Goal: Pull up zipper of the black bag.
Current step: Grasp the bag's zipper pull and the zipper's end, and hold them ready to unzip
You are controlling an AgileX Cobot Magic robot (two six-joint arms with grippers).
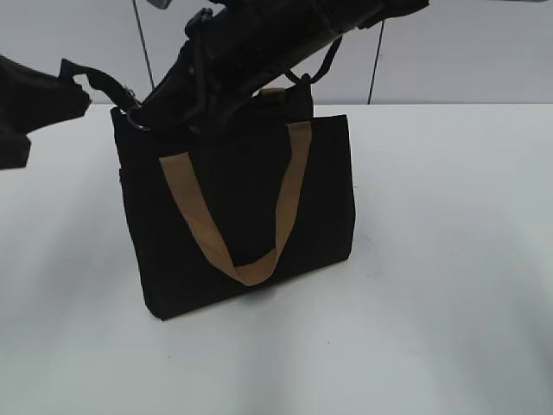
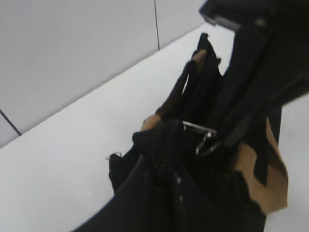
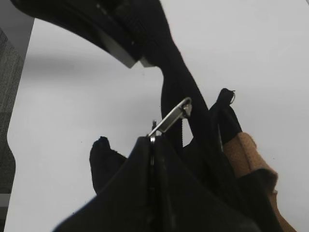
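Observation:
The black bag (image 1: 242, 216) stands upright on the white table, one tan handle (image 1: 238, 259) hanging down its front. My right gripper (image 1: 145, 108) reaches across to the bag's top left corner and is shut on the silver pull tab (image 3: 170, 117) of the zipper; the tab also shows in the left wrist view (image 2: 200, 136). My left gripper (image 1: 76, 89) is left of the bag and shut on a black fabric tab at the zipper's end (image 2: 161, 140), which arches slack. The right jaws (image 3: 152, 144) and left jaws (image 2: 161, 162) are closed. The arm hides the zipper line.
The white table (image 1: 432, 303) spreads around the bag. A light wall with dark seams (image 1: 449, 52) stands behind it. The second tan handle (image 2: 270, 179) lies by the bag's top.

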